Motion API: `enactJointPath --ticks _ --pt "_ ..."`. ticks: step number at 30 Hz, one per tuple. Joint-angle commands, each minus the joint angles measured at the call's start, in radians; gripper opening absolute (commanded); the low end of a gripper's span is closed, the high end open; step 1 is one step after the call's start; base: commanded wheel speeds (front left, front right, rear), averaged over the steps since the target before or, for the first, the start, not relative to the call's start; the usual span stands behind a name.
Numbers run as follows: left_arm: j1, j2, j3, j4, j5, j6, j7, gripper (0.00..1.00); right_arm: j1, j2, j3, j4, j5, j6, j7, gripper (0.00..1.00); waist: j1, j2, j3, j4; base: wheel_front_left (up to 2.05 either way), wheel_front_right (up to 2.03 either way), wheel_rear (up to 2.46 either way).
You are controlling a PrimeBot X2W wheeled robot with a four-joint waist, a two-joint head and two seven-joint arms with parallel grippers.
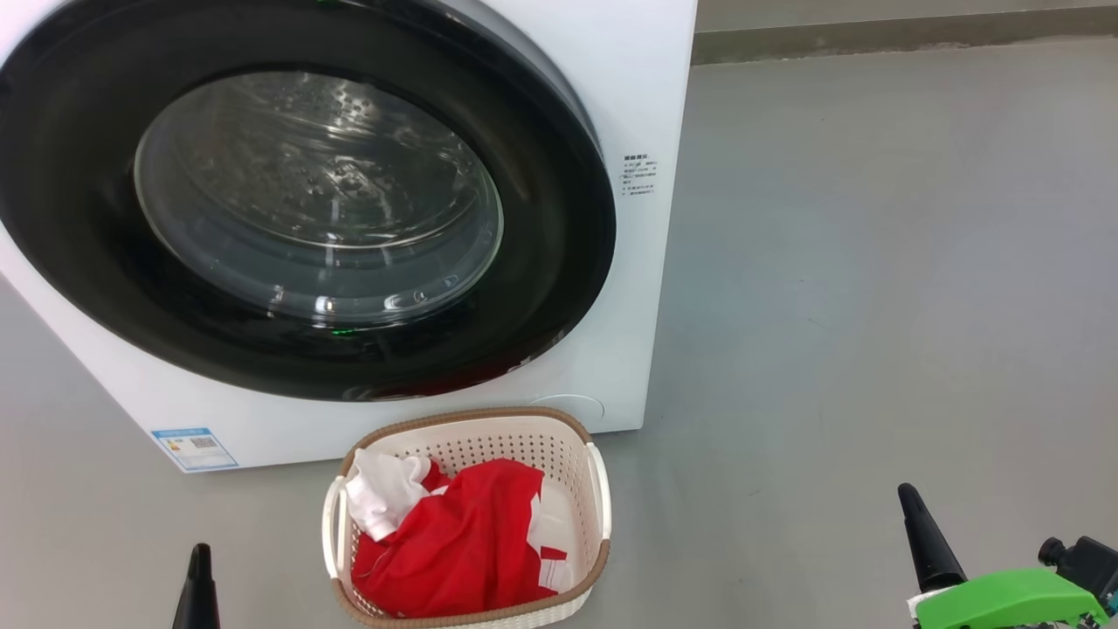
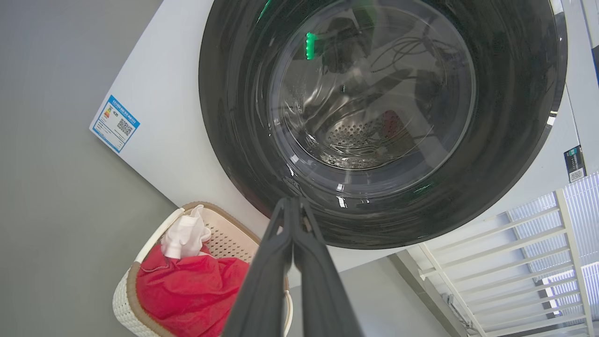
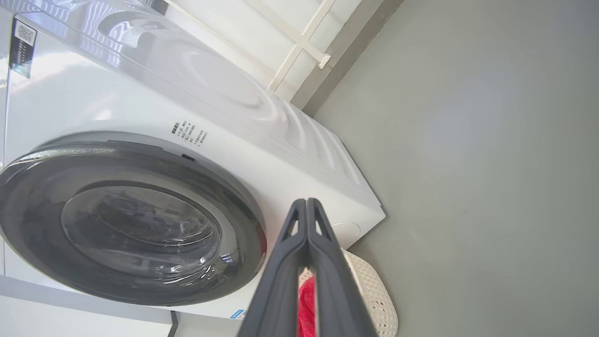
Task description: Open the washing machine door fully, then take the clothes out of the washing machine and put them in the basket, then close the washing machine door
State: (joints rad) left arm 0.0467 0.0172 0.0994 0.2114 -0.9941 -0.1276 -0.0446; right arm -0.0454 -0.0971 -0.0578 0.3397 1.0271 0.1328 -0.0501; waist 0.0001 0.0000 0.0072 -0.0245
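A smooth grey floor [image 1: 873, 306] spreads across the right of the head view, meeting a darker skirting strip [image 1: 873, 39] along the upper right edge. A white barred frame [image 2: 571, 252] stands in the left wrist view's lower right corner.

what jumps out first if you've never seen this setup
The washing machine door, a big glossy black ring around clear glass, sits shut across the upper left of the head view. Just below it on the grey floor, the cream basket holds bright red and white clothes.
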Motion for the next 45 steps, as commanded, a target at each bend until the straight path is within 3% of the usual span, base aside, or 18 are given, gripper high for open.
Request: enactJointPath --ticks 1,45 --pt "-0.051 0.020 0.017 -0.017 -0.036 -0.002 0.008 0.00 -0.041 -0.004 0.001 -0.031 0.040 -0.001 0.010 0.00 -0.0001 0.0000 0.000 0.001 0.00 0.00 0.00" --pt "-0.137 0.031 0.015 0.025 -0.512 -0.003 0.132 0.00 -0.059 0.038 -0.046 -0.084 0.486 -0.002 0.137 0.00 -0.0001 0.0000 -0.003 0.020 0.00 0.00 0.00"
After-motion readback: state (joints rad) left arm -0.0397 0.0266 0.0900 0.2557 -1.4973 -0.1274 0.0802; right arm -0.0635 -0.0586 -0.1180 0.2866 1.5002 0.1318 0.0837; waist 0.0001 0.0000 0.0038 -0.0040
